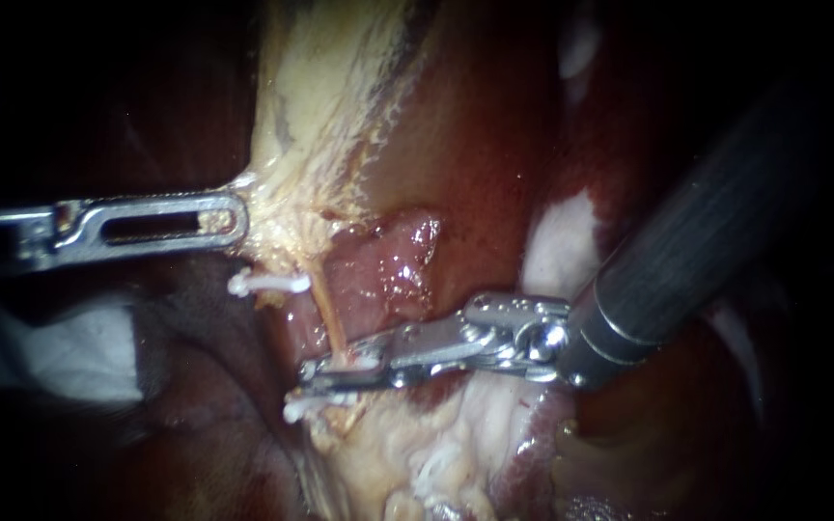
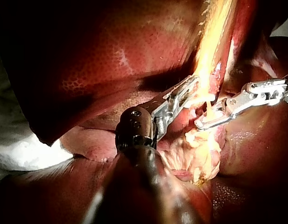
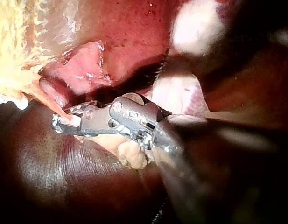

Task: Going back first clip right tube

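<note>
The pale yellow gallbladder [image 1: 330, 87] hangs down the middle of the endoscope view. My left instrument [image 1: 229, 220] comes in from the left, and its slotted jaws are shut on the gallbladder's lower edge. From there a thin tan tube [image 1: 330, 318] runs down to my right instrument [image 1: 325, 374]. A narrow gap shows between the right instrument's jaws, and the tube crosses that gap. A white clip [image 3: 73, 120] sits between these jaws in the right wrist view. Another white clip [image 1: 267, 283] lies to the left of the tube. A white piece [image 1: 301, 407] shows just under the jaws.
Dark red liver [image 1: 465, 145] surrounds the site. Pink raw tissue [image 1: 388, 260] lies right of the tube, and pale fatty tissue [image 1: 407, 453] lies below the right instrument. White gauze [image 1: 79, 347] sits at lower left. The right instrument's dark shaft [image 1: 716, 232] fills the right side.
</note>
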